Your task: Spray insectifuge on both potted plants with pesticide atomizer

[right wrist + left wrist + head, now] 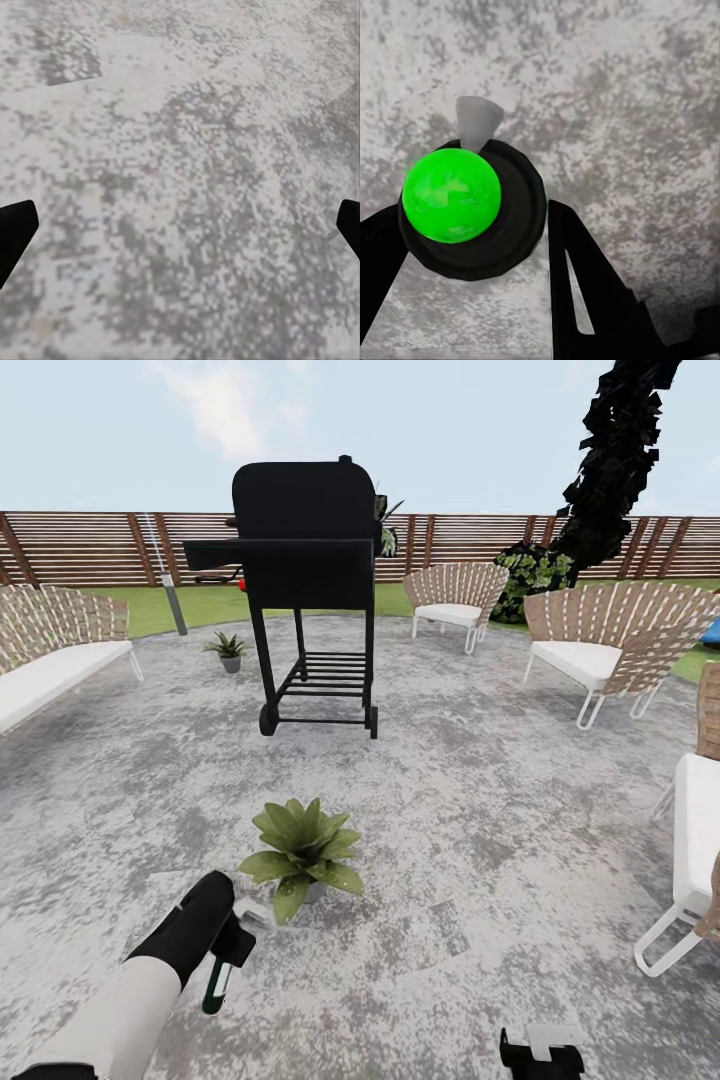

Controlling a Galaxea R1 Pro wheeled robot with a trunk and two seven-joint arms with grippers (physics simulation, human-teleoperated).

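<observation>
My left gripper (228,948) is shut on the pesticide atomizer (215,988), a small dark bottle that hangs below the fingers. In the left wrist view the atomizer (471,210) shows as a round black body with a bright green cap and a grey spout, held between my black fingers (585,285). The near potted plant (300,850) stands on the grey paving just right of and beyond that gripper. The second potted plant (228,648) sits far back, left of the grill. My right gripper (541,1050) is low at the frame's bottom, open over bare paving.
A black barbecue grill (305,560) on wheels stands mid-patio. Wicker chairs with white cushions (455,600) (610,640) (700,830) line the right; a sofa (50,660) is at the left. A grey lamp post (165,575), lawn and slat fence (90,545) lie behind.
</observation>
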